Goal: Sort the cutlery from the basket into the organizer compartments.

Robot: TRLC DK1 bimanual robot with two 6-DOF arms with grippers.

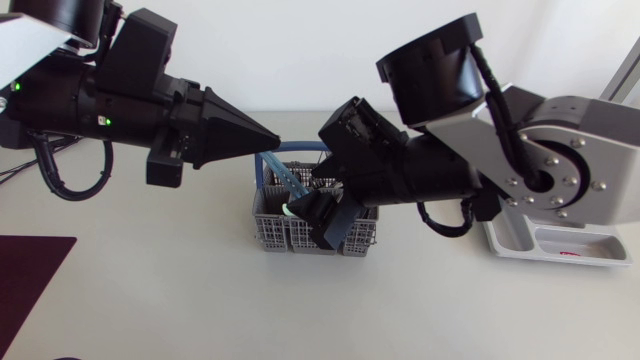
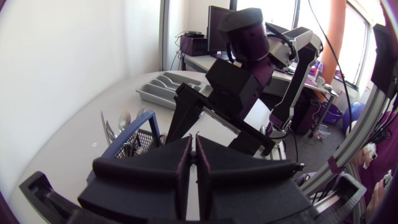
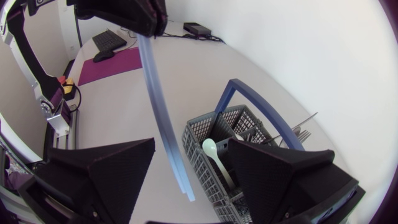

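Sorting was judged barely begun: blue piece point(image 3: 163, 124) was pinched by left gripper point(image 1: 272, 136), right gripper point(image 3: 189, 146) was spread wide over basket point(image 1: 270, 232).

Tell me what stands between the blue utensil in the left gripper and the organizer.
The right arm does. It stretches from beside the organizer to the basket, right gripper open over it, across the blue utensil's path from the left gripper.
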